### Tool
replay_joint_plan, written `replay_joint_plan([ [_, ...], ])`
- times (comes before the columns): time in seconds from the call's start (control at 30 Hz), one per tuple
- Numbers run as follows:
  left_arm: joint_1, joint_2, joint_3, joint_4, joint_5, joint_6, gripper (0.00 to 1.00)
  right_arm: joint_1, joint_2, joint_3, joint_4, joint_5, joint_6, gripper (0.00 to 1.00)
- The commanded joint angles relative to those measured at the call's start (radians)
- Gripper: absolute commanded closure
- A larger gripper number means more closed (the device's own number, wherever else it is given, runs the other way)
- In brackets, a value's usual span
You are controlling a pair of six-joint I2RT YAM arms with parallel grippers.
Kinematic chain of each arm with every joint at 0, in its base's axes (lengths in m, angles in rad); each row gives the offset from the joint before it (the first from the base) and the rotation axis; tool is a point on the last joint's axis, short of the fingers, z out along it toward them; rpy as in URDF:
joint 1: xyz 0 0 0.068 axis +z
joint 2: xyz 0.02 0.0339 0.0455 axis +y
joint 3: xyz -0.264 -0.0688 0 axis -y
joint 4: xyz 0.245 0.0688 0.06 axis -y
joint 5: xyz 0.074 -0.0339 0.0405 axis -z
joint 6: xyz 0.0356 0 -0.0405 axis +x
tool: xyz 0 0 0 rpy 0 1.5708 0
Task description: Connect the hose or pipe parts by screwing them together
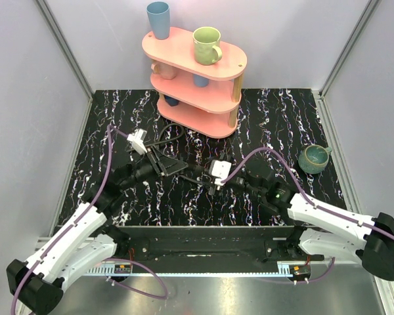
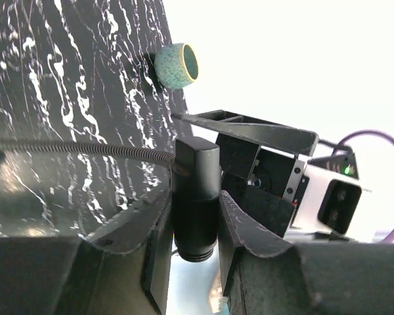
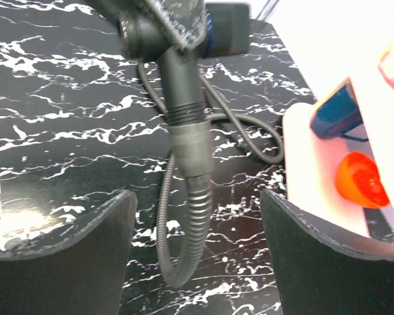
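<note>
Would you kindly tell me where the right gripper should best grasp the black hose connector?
Probably the rigid barrel between its ribbed ring and the corrugated hose, which would flex; approach straight ahead, since it lies lengthwise between the open jaws.

A robotics lab test cell: plain grey walls (image 1: 26,98) in metal framing (image 1: 65,49) enclose a black marbled counter (image 1: 276,125), with a white left arm (image 1: 72,239) and right arm (image 1: 328,213) bolted at its near edge.

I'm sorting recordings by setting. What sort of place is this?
Probably a lab robot test cell: plain pale walls in metal framing enclose a black marbled table, a left arm and right arm are bolted at its near edge, and a pink shelf of cups looks like a prop.
</note>
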Motion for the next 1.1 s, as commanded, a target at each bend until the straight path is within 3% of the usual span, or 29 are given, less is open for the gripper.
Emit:
replay_joint_plan([
  [0.0,0.005,-0.039,-0.061,0.088,-0.073,-0.380,1.00,0.032,-0.001,0.024,0.040,0.158,-0.144,0.17],
  [0.07,0.005,-0.030,-0.089,0.166,-0.031,-0.484,1.00,0.061,0.034,0.034,0.057,0.225,-0.205,0.17],
  [0.17,0.005,0.006,-0.060,0.143,0.020,-0.530,1.00,0.094,0.085,0.045,0.092,0.284,-0.265,0.18],
  [0.4,0.005,-0.025,-0.083,0.131,0.017,-0.598,1.00,0.187,0.159,0.063,0.169,0.391,-0.362,0.34],
  [0.5,0.005,-0.053,-0.107,0.123,0.003,-0.624,1.00,0.192,0.177,0.068,0.185,0.394,-0.368,0.57],
  [0.53,0.005,-0.058,-0.111,0.129,0.003,-0.630,1.00,0.192,0.177,0.068,0.191,0.378,-0.367,0.80],
  [0.67,0.005,-0.049,-0.109,0.121,0.028,-0.618,1.00,0.192,0.185,0.101,0.152,0.328,-0.332,1.00],
  [0.7,0.005,-0.044,-0.112,0.134,0.038,-0.619,1.00,0.192,0.189,0.109,0.140,0.319,-0.322,1.00],
  [0.8,0.005,-0.009,-0.060,0.123,0.037,-0.464,1.00,0.190,0.185,0.132,0.090,0.250,-0.260,1.00],
  [0.93,-0.001,0.083,0.061,0.052,0.123,0.089,1.00,0.161,0.186,0.189,-0.036,0.094,-0.188,1.00],
  [1.07,-0.010,0.122,0.119,-0.024,0.132,0.386,1.00,0.039,0.176,0.218,-0.072,-0.179,-0.074,1.00],
])
